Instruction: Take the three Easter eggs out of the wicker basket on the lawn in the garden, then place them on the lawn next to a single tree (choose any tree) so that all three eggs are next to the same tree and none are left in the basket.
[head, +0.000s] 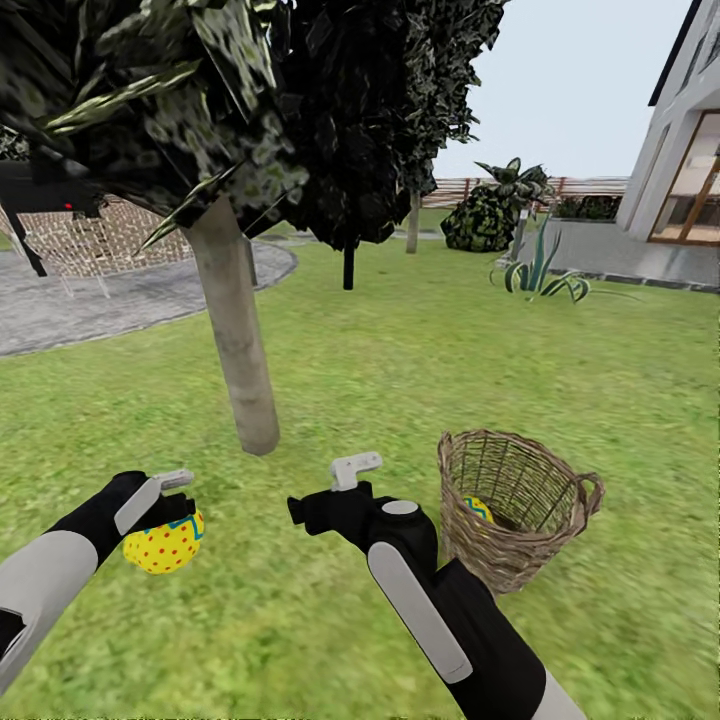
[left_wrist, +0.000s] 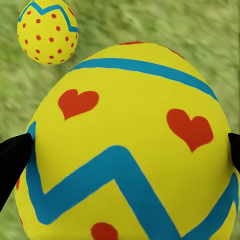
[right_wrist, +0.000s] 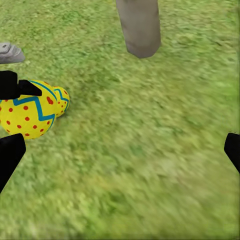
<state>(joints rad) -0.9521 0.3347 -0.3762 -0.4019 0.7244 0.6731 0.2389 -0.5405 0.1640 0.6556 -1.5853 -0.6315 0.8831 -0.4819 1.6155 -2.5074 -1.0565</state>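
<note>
My left gripper is shut on a yellow Easter egg with red marks and a blue zigzag band, held low over the lawn in front of the tree. In the left wrist view this egg sits between the black fingertips, and a second egg lies on the grass beyond it. The right wrist view shows the held egg and the second egg beside it, with the trunk farther on. A third egg lies inside the wicker basket. My right gripper hangs open between tree and basket.
A grey paved round area with a net-like structure lies at the back left. A thin dark trunk, bushes and a spiky plant stand farther back. A house borders the right. Grass stretches all around.
</note>
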